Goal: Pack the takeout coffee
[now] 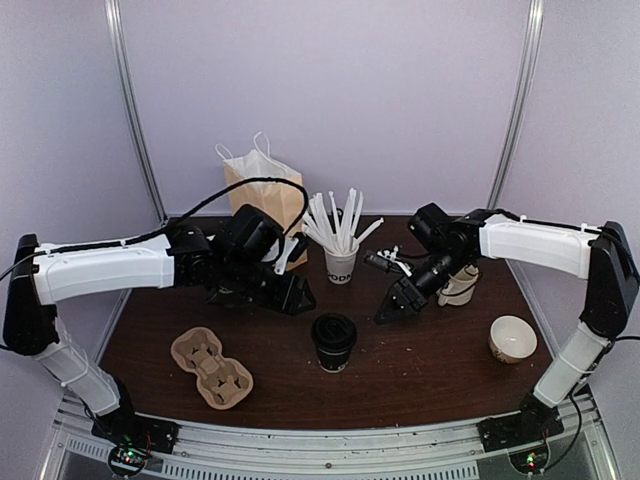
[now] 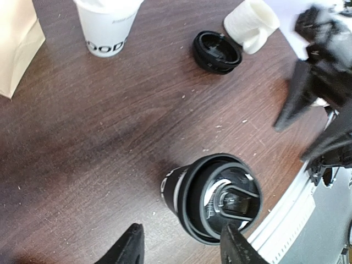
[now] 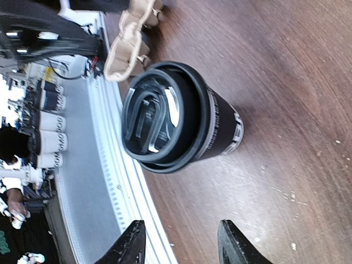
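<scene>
The takeout coffee (image 1: 333, 340) is a black paper cup with white lettering and a black lid, standing upright at the middle front of the table. It also shows in the left wrist view (image 2: 212, 195) and the right wrist view (image 3: 176, 118). My left gripper (image 1: 298, 297) hovers behind and left of it, open, with nothing held between its fingers (image 2: 181, 250). One fingertip (image 2: 236, 247) overlaps the lid's edge in that view. My right gripper (image 1: 388, 312) hangs behind and right of the cup, open and empty (image 3: 181, 245).
A brown paper bag (image 1: 262, 190) stands at the back. A white cup full of white sticks (image 1: 341, 262) is behind the coffee. A cardboard cup carrier (image 1: 212, 367) lies front left. A white cup, a loose black lid (image 2: 216, 51) and a white bowl (image 1: 512, 338) are on the right.
</scene>
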{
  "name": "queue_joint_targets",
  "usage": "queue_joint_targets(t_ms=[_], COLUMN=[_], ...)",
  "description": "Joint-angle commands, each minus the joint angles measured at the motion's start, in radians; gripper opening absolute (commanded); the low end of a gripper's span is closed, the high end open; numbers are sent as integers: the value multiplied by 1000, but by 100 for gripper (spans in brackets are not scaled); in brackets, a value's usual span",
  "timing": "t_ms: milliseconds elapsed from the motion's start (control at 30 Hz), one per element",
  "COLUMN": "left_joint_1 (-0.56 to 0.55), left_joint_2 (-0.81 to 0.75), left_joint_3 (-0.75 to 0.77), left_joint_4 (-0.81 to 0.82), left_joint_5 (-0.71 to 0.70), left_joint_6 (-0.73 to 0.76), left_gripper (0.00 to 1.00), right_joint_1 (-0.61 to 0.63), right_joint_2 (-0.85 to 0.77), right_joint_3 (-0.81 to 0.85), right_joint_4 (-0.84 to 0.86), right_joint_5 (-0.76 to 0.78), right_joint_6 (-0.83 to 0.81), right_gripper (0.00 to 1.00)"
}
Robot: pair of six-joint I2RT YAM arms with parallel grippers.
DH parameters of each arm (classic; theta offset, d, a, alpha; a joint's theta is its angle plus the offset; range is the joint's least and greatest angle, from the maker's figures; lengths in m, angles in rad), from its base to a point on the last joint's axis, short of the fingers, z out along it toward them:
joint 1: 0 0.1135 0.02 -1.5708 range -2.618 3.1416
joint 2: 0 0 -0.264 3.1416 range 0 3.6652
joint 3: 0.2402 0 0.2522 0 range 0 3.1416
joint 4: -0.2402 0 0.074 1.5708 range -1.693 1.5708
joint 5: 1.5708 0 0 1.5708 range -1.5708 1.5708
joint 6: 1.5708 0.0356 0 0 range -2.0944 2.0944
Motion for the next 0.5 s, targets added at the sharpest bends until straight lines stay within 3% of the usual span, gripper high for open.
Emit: queue_joint_targets(t_ms=[0, 467], left_joint_1=[16, 67], left_joint_2=[21, 67], left_joint_3=[-34, -104], left_joint_4=[63, 203], left_joint_5=[16, 148], left_joint_6=[-32, -89], left_gripper=[47, 44], right_joint_1=[12, 82], right_joint_2=[-7, 112], right_joint_3=[-30, -21], right_joint_4=[86, 114], right_joint_5=[-80, -133], right_joint_6=[107, 166], right_gripper=[48, 48])
